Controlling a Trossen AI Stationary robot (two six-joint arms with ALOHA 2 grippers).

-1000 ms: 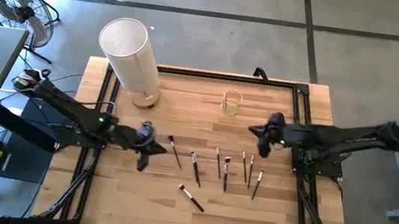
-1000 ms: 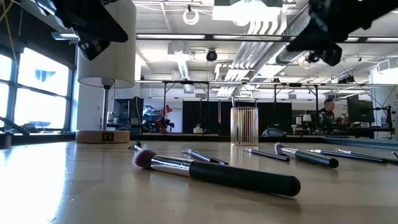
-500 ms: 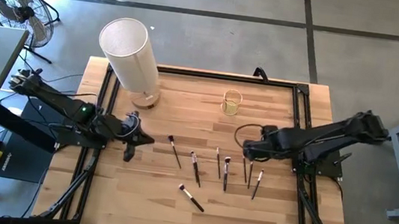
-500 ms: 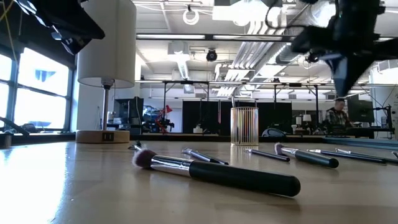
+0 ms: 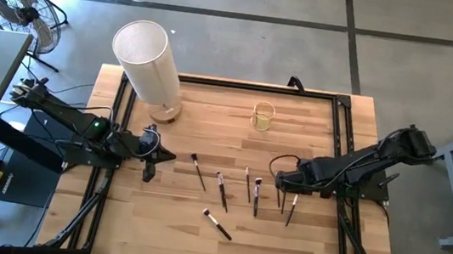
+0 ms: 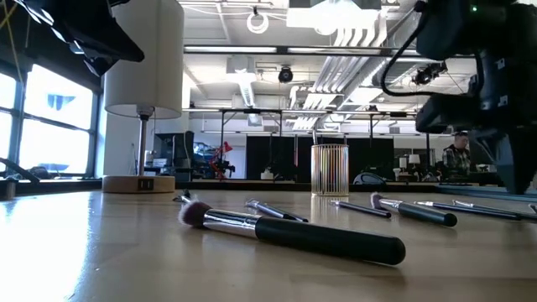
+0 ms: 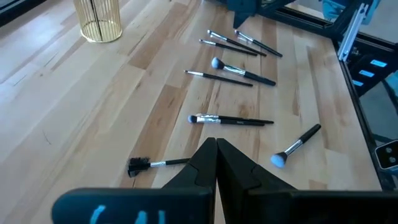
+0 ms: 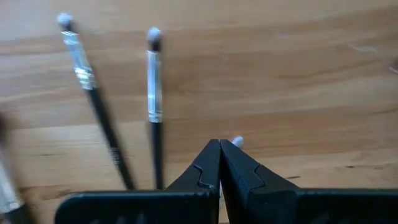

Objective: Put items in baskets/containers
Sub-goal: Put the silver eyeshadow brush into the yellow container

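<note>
Several thin dark-handled brushes (image 5: 247,185) lie flat in a loose row mid-table, with one thicker brush (image 5: 217,224) nearer the front edge. The small gold wire cup (image 5: 263,116) stands upright toward the far edge. My right gripper (image 5: 282,183) is shut and points down just above the right end of the row. In its wrist view my right gripper (image 8: 219,148) has a brush's pale tip (image 8: 237,142) right beside its fingertips and two brushes (image 8: 154,93) beyond. My left gripper (image 5: 152,163) is shut, raised at the table's left, clear of the brushes (image 7: 230,119).
A tall white cylinder on a wooden base (image 5: 143,58) stands at the far left corner. A dark frame (image 5: 339,148) runs along the table's left, far and right sides. Bare wood (image 5: 156,222) lies at the near left.
My right gripper has come down toward the brushes and toward the table's near edge, tipping from nearly level to pointing down and rolling its wrist. My left gripper has drawn back toward the table's left edge. Both have stayed shut; no brush has moved.
</note>
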